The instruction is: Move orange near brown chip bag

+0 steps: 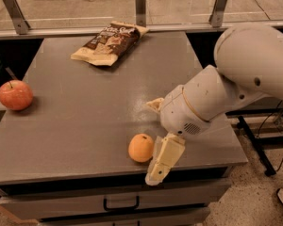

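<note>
The orange point(140, 148) lies near the front edge of the grey table point(85, 107). The brown chip bag point(108, 43) lies flat at the back centre of the table, far from the orange. My gripper point(153, 136) is open and hangs low over the front right of the table. Its near finger point(163, 161) is right beside the orange on its right and reaches past the table's front edge. Its far finger point(155, 104) is behind the orange. The orange sits at the mouth of the fingers, not held.
A red apple point(15, 94) sits at the table's left edge. A glass rail with metal posts point(140, 6) runs behind the table. A drawer with a handle point(120, 203) is under the front edge. The white arm point(245, 74) fills the right side.
</note>
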Robot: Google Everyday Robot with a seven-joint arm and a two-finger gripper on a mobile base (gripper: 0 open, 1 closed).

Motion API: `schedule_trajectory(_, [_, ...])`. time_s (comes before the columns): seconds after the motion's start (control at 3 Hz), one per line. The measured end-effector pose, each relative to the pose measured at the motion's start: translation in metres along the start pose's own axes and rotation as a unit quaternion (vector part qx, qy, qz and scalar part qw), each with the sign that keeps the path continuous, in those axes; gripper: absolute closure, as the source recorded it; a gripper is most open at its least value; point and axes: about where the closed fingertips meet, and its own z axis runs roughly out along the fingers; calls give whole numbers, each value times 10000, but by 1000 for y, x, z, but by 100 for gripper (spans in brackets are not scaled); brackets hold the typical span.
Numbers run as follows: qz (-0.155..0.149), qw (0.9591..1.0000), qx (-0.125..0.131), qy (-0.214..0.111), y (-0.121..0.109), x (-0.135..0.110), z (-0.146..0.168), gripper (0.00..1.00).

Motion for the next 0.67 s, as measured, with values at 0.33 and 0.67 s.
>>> schedule_trajectory(0.33, [29, 9999, -80, -97, 0, -3, 11, 21])
schedule_trajectory(0.67, [69, 9998, -104, -124, -3, -3, 14, 43])
